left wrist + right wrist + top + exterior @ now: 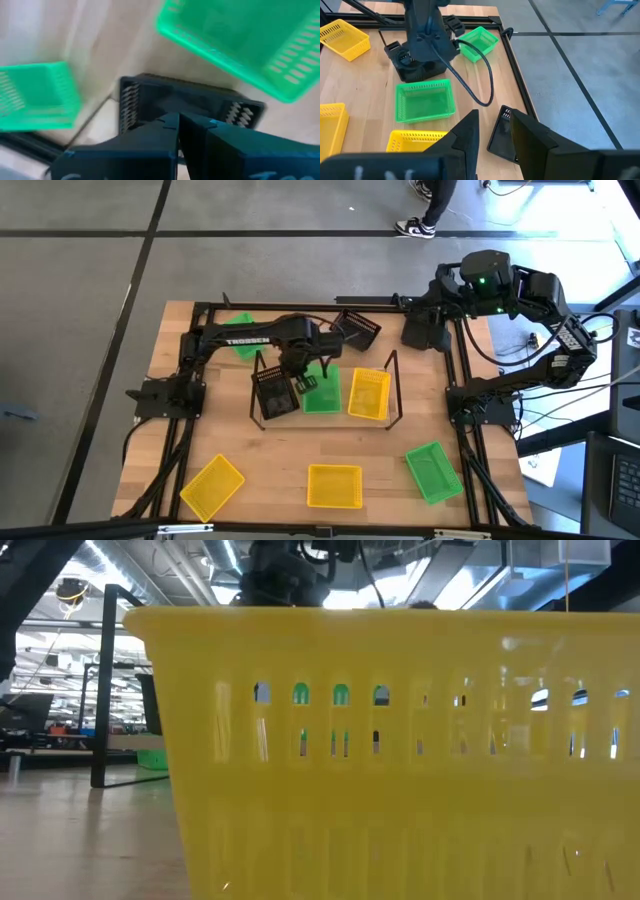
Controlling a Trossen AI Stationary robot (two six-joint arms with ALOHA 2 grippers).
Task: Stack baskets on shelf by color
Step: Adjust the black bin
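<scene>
L hand (297,383) pinching black basket (273,393) rim; R hand (492,132) spread, idle.

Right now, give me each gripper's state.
Left gripper: shut on the black basket's rim, in the shelf.
Right gripper: open, empty, at the table's far right corner.

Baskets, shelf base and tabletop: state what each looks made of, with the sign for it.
Baskets, e.g. the yellow basket: apparently moulded plastic, slightly glossy; uniform colour, thin slotted walls that let light through. Shelf: thin black uprights, probably metal wire; its base looks like pale wood. Table: light wood, matt, with visible plank lines and grain.
</scene>
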